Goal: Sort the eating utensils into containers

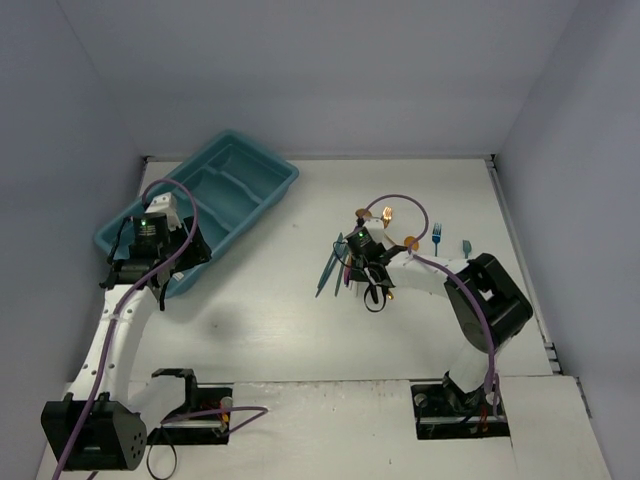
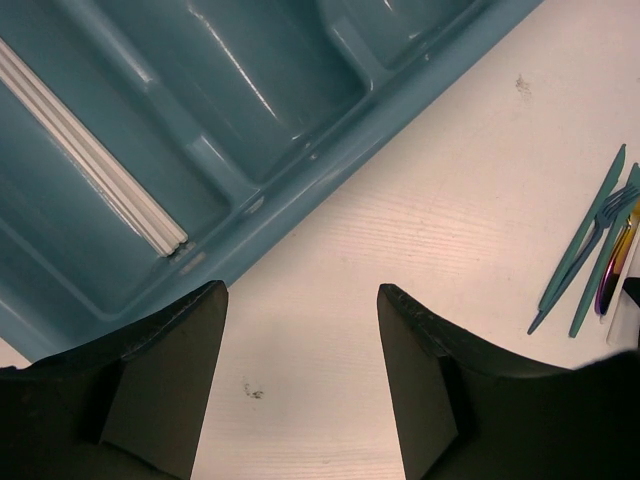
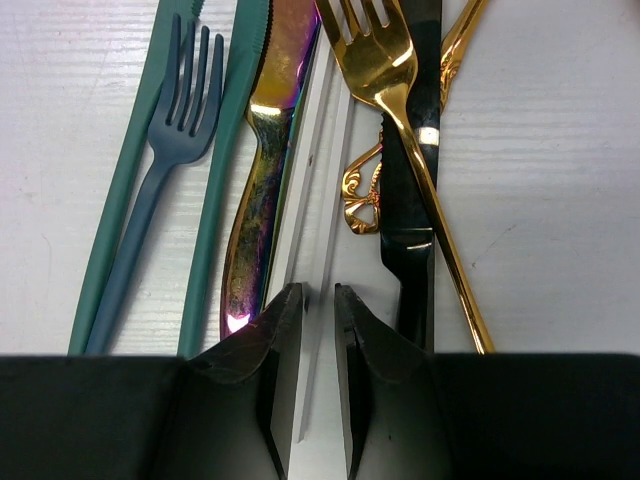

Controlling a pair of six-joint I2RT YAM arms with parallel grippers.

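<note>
Between the fingers of the right gripper (image 3: 318, 292), drawn nearly together, sits a slim white stick (image 3: 322, 170). I read that as a pinch, though the wrist view is too tight for me to swear the pads bear on it. At its nine o'clock lie an iridescent knife (image 3: 265, 170) and a blue fork (image 3: 160, 170). At its three o'clock a black knife (image 3: 415, 180) lies under a gold fork (image 3: 385, 70). My left gripper (image 2: 302, 290) hangs spread and empty over bare table (image 2: 420, 260), just beside the rim of the tray (image 2: 400, 105).

By my judgement the job is barely begun. One compartment holds white sticks (image 2: 95, 155), and the others I can see are bare. The pile (image 1: 365, 250) lies on the table, with two small forks (image 1: 436, 235) apart at its three o'clock, near the table's right edge. The tray sits at the pile's ten o'clock with open tabletop between, so a carry has room. My left arm (image 1: 120, 320), over the tray's near end, is the one thing to clear.
</note>
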